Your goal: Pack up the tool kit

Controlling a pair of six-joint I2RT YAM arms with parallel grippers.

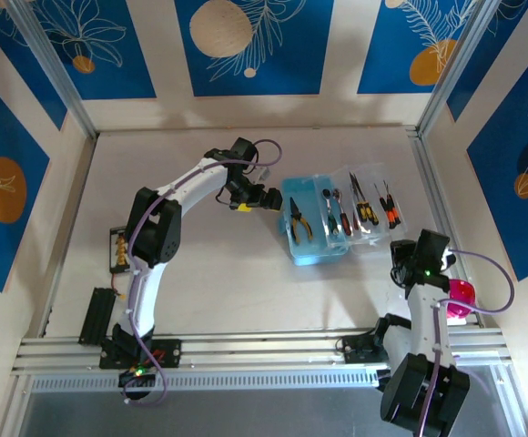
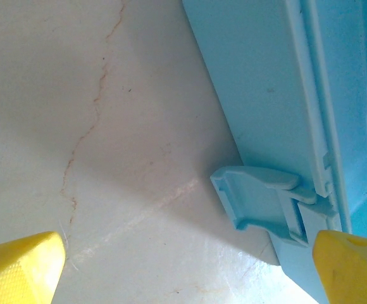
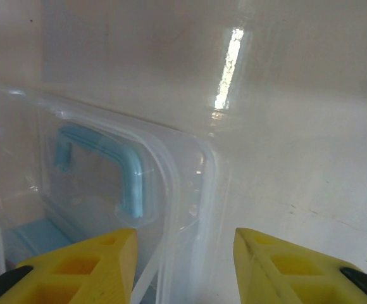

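**Case lies open right of centre, an arm at each side**

From above: a pale cream tabletop [image 1: 246,300] is boxed in by white walls carrying blue panels [image 1: 246,45] with orange discs and white leaf drawings. Aluminium posts [image 1: 50,64] slant up the corners, and a ribbed metal rail [image 1: 264,350] runs across the bottom of the frame. Right of centre sits the light-blue case [image 1: 319,248], its clear lid [image 1: 373,235] folded out flat to the right. Yellow-and-black-handled pliers [image 1: 299,221] lie in the blue half, and a row of red, yellow-black and orange handled tools [image 1: 364,211] lines up over the clear half. The left end effector [image 1: 259,198] is just beside the case's left edge. The right end effector [image 1: 399,255] is at the lid's lower right corner. There's a pink object [image 1: 460,296] at the right edge and a black block [image 1: 96,314] at lower left.

Over to the left wrist: the tabletop is creamy, with a thin brown vein wandering down the left half and a pale scratch crossing below it. The blue case wall runs down the right side, its latch [image 2: 259,202] sticking out over the surface. The yellow fingertips [image 2: 19,269] sit in the bottom corners, jaws wide, gripping nothing.

Right wrist now: the tabletop is glossy, with a bright streak of reflected light at top centre. The clear lid covers the left half, a blue handle [image 3: 107,164] showing through it. The yellow fingers [image 3: 88,266] stand partly apart with the lid's rounded rim between them, and a gap shows on each side.
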